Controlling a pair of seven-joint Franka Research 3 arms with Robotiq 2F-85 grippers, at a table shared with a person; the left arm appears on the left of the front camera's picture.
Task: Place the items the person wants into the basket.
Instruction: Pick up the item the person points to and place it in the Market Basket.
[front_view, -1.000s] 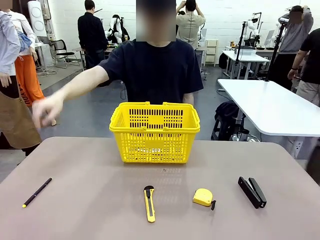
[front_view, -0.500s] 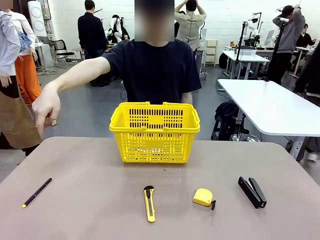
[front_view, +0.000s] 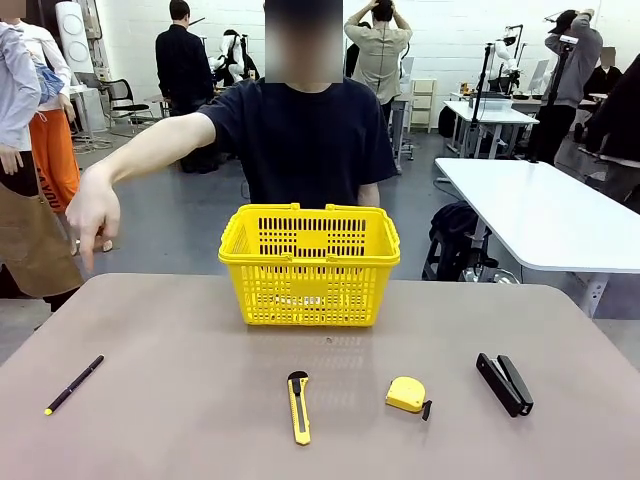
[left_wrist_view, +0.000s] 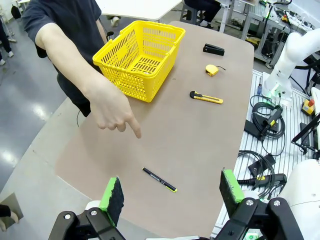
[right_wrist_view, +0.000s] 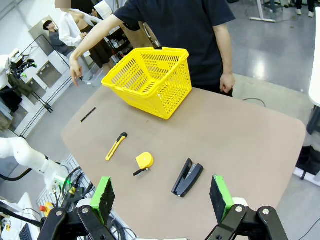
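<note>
The person stands behind the yellow basket and stretches one arm out, the hand pointing a finger down above the table's left side. On the table there lies the thin black pen with a yellow tip, also seen as pen below the pointing hand. The yellow-and-black utility knife lies front centre. The marker is that same black pen. My left gripper is open high above the pen. My right gripper is open high above the table.
A small yellow tape measure lies right of the knife, and a black stapler lies farther right. The table has free room between basket and tools. Other people and white tables stand beyond.
The person's outstretched hand has dropped and steadied, its finger now pointing down over the left side of the table. The things on the table have not moved.
</note>
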